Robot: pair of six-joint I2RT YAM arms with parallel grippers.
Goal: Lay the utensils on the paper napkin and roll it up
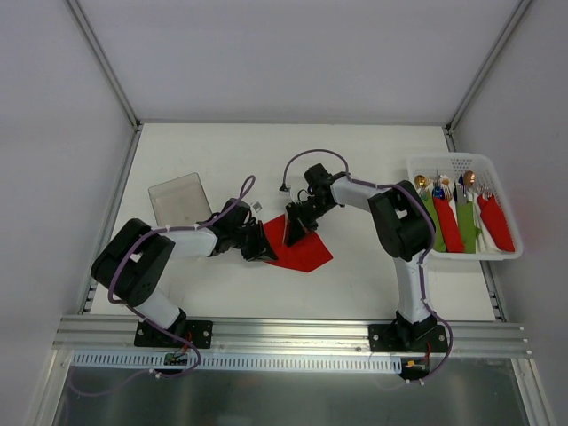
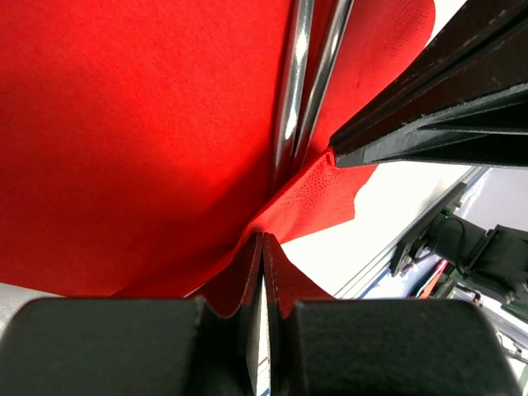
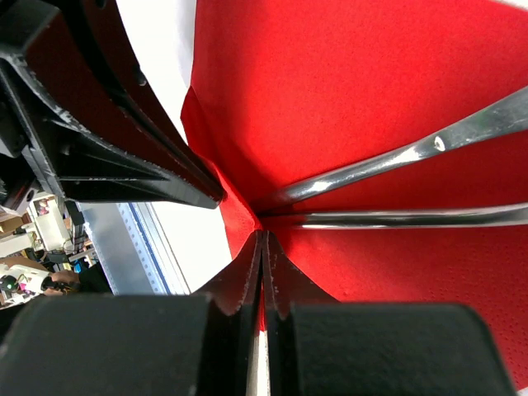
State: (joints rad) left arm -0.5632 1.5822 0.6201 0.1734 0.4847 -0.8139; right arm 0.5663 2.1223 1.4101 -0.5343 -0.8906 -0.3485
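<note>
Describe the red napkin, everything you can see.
The napkin is thin red paper, finely dimpled, lying on the white table, its outline irregular where edges are lifted. Two slim shiny utensils lie side by side on it. The left gripper and right gripper each pinch a fold of its edge, jaws shut, close beside each other.

The red paper napkin point(image 1: 306, 253) lies spread just toward 6 o'clock of the table's middle, its 7 o'clock edge raised into a fold. Two slim, shiny silver utensils point(image 2: 290, 91) lie on it, handles nearly touching, running toward 12 o'clock in the left wrist view.
</note>
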